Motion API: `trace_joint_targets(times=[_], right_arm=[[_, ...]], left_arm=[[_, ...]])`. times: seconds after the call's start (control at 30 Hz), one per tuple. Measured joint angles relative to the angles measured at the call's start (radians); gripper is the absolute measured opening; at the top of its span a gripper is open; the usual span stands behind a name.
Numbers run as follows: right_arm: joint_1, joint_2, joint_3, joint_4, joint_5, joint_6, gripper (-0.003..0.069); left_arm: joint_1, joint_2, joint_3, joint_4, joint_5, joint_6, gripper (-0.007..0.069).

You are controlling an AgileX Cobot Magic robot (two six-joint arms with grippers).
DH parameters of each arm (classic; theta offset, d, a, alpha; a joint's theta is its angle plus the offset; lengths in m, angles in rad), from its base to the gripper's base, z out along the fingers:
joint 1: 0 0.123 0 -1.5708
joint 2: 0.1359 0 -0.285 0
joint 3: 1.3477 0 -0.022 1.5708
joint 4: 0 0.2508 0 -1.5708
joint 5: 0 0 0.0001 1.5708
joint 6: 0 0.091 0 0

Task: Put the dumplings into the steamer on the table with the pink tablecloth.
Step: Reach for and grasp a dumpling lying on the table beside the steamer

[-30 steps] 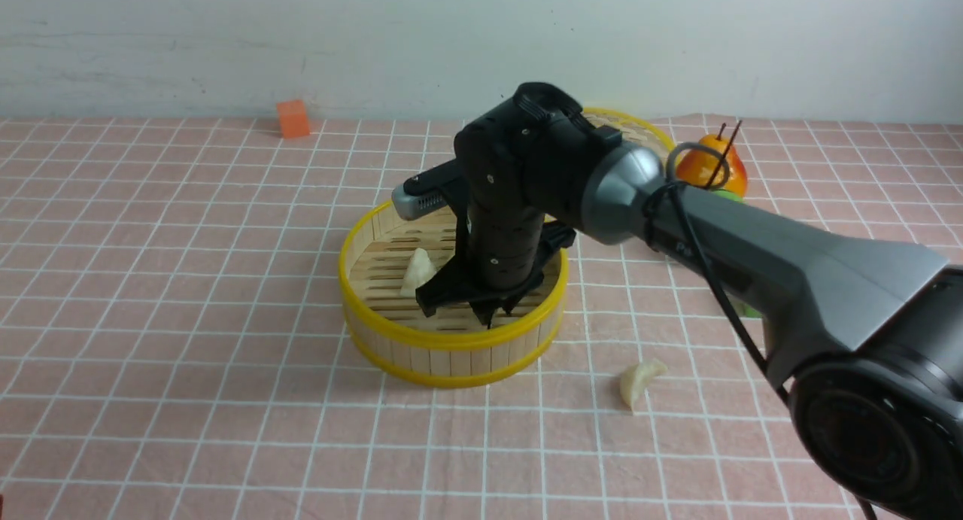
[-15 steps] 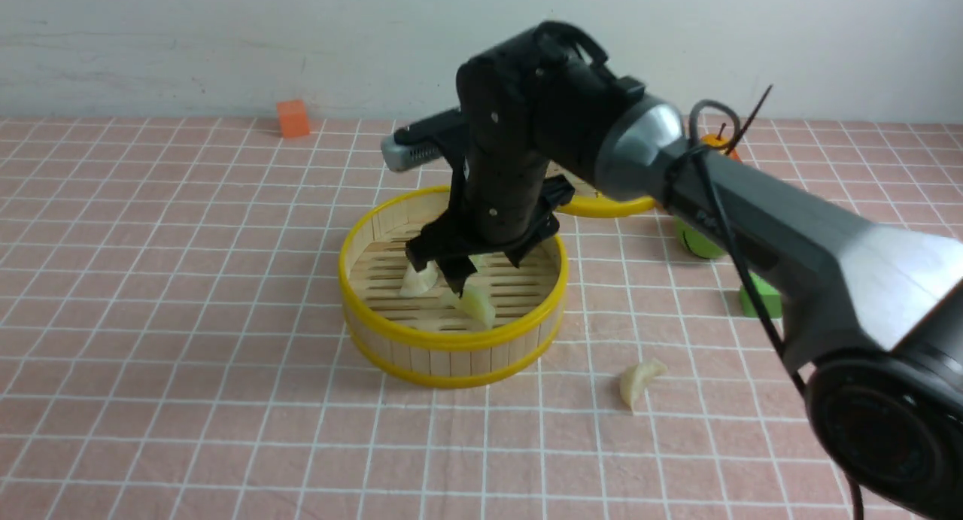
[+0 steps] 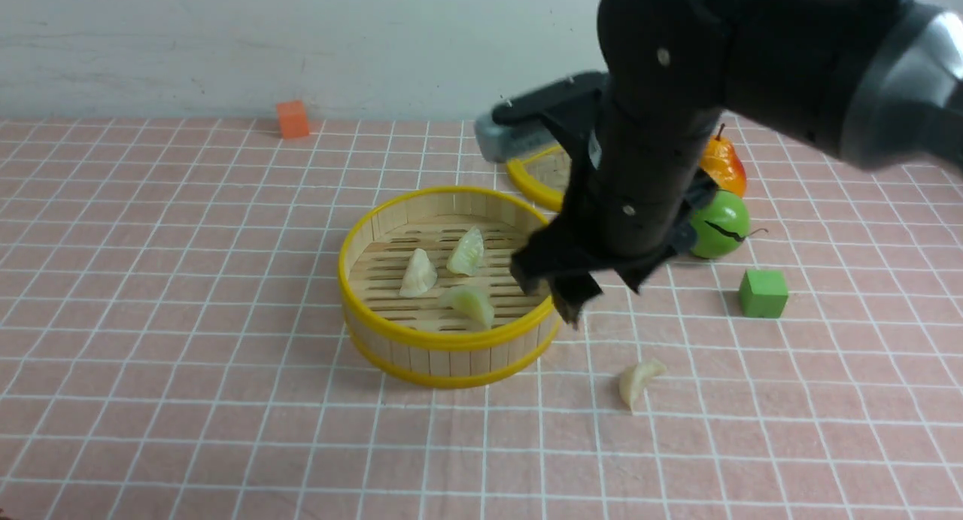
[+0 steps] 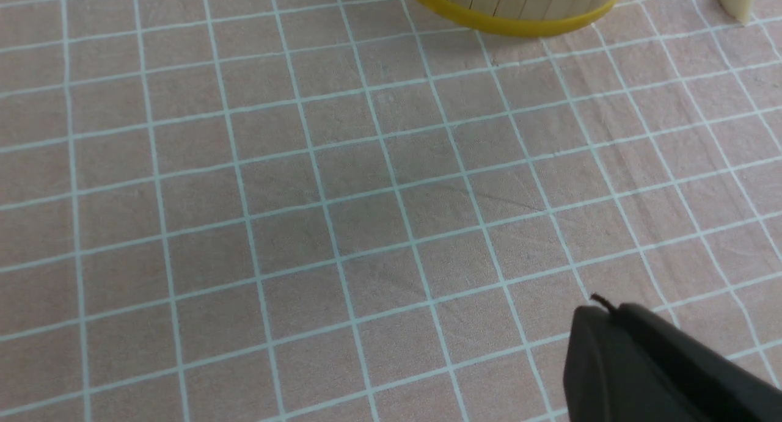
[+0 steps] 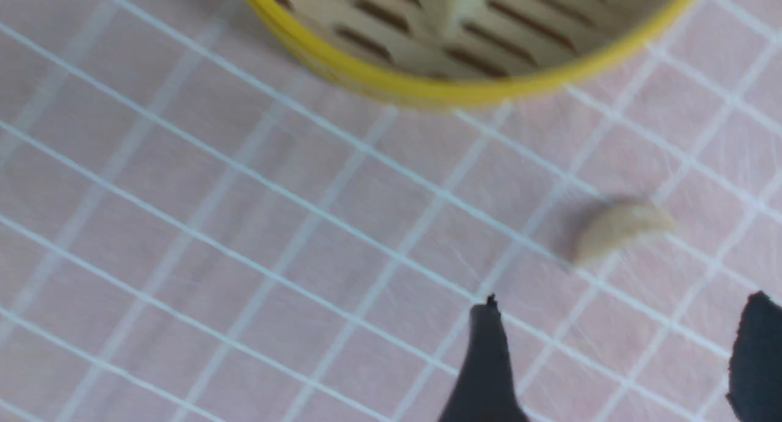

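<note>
**Right gripper** (image 3: 560, 294): we record its jaws spread wide with nothing between them. It hangs above the pink tablecloth (image 3: 188, 317), just beside the right rim of the steamer (image 3: 451, 354).

**Left gripper** (image 4: 617, 349): closed on nothing, high over bare cloth on the near side of the steamer, well apart from the work.

**Dumplings, four:**
- The first dumpling (image 3: 417, 273), second dumpling (image 3: 466, 253) and third dumpling (image 3: 470, 303) lie on the steamer's slatted floor.
- The fourth dumpling (image 3: 638, 381) lies on the cloth, near the steamer's right side and apart from it. In the right wrist view we see it (image 5: 617, 229) ahead of the open fingers, not touching them.

**Not for collection:** woven lid (image 3: 534, 177), green cube (image 3: 763, 293), orange cube (image 3: 293, 119).

**Step in hand, as we judge it:** three of four are stowed and the reach for the last is under way.

**Next move calls for:** carrying the right gripper nearer and rightward, lowering it so the jaws straddle the crescent across its narrow width, closing gently, then lifting clear of the yellow rim.
</note>
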Motion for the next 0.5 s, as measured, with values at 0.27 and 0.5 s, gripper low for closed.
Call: trace_joint_targets(times=[0.27,0.5], right_arm=[[-0.092,0.044,0.208,-0.07,-0.153,0.278,0.0489],[-0.167,0.143,0.21,0.032,-0.346,0.349,0.0489]], left_arm=[[0.0,0.0,0.0,-0.009,-0.003,0.0,-0.0013],[0.0,0.0,0.0,-0.011,-0.003,0.0,-0.0013]])
